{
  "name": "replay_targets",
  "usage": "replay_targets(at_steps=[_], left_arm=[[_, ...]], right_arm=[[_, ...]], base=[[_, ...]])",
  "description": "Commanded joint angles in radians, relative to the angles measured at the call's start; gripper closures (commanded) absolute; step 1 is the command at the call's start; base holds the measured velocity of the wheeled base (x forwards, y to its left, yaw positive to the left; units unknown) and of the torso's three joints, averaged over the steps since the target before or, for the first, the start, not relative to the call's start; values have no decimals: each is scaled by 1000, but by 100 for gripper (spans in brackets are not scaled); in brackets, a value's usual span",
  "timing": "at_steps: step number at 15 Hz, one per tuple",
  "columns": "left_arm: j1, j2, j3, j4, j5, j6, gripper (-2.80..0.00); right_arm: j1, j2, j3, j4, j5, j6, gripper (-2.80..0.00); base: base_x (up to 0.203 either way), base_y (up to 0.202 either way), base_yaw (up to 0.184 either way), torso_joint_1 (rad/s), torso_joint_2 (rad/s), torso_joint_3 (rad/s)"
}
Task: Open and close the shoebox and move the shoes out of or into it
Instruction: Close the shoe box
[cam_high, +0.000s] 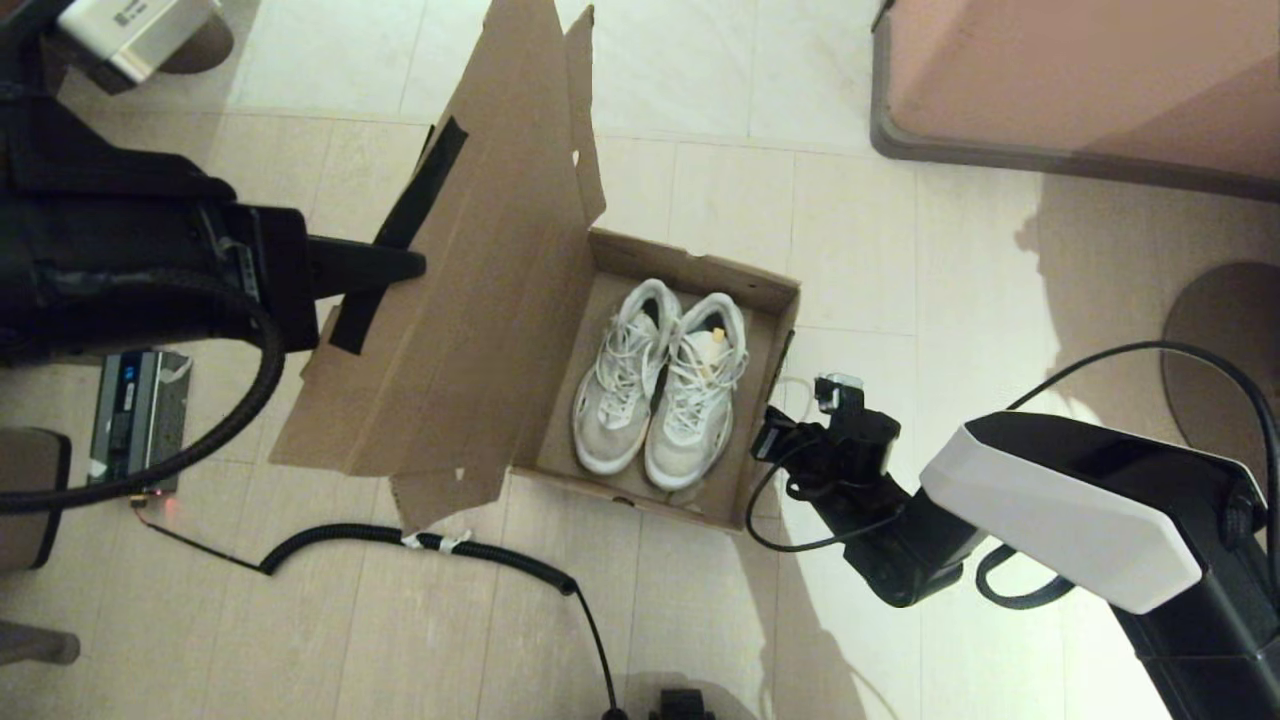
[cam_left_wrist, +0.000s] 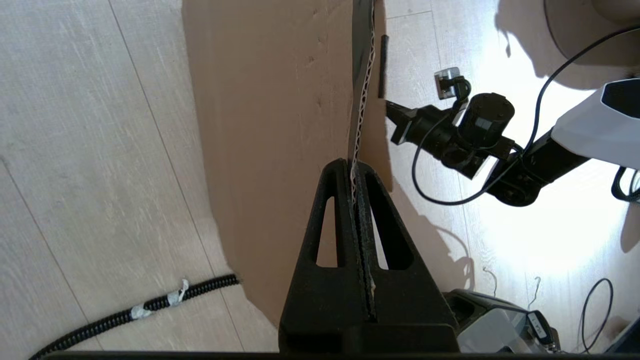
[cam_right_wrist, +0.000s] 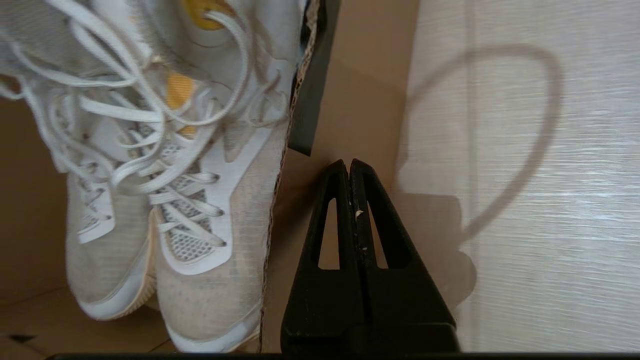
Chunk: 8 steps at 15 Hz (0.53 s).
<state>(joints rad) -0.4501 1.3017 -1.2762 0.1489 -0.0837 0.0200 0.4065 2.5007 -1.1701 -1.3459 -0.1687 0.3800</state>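
The brown cardboard shoebox (cam_high: 690, 258) stands open on the floor. Its hinged lid (cam_high: 480, 290) is raised to the left, a strip of dark tape (cam_high: 420, 195) on its edge flap. My left gripper (cam_high: 415, 265) is shut on that lid's edge; in the left wrist view the corrugated lid (cam_left_wrist: 270, 125) runs between the closed fingers of the left gripper (cam_left_wrist: 353, 165). Both white lace-up shoes (cam_high: 660, 375) lie side by side inside, one showing a yellow tag. My right gripper (cam_high: 770, 432) hangs shut and empty just outside the box's right wall (cam_right_wrist: 360, 100), beside the shoes (cam_right_wrist: 200, 200).
A pink-brown furniture block (cam_high: 1080, 70) fills the far right corner. A coiled black cable (cam_high: 400, 540) crosses the floor in front of the box. A grey device (cam_high: 135, 410) lies at the left, and a round dark base (cam_high: 1220, 330) sits at the right edge.
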Motion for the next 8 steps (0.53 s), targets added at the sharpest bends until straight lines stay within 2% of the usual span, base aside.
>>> replay_targets(at_steps=[1,6,8], left_arm=[[-10,1,0,-2,3,0,0],[-12,-5,0,0,5,0,0],[-17,-2,0,0,5,0,0]], right_arm=[[25,8,-24,-1,1,1,0],[95,72,-152,10,16,-3,0],[109,78,-155,10,14,-9,0]], base=[[0,0,0,0,0,0],[0,0,0,0,0,0],[0,0,0,0,0,0]])
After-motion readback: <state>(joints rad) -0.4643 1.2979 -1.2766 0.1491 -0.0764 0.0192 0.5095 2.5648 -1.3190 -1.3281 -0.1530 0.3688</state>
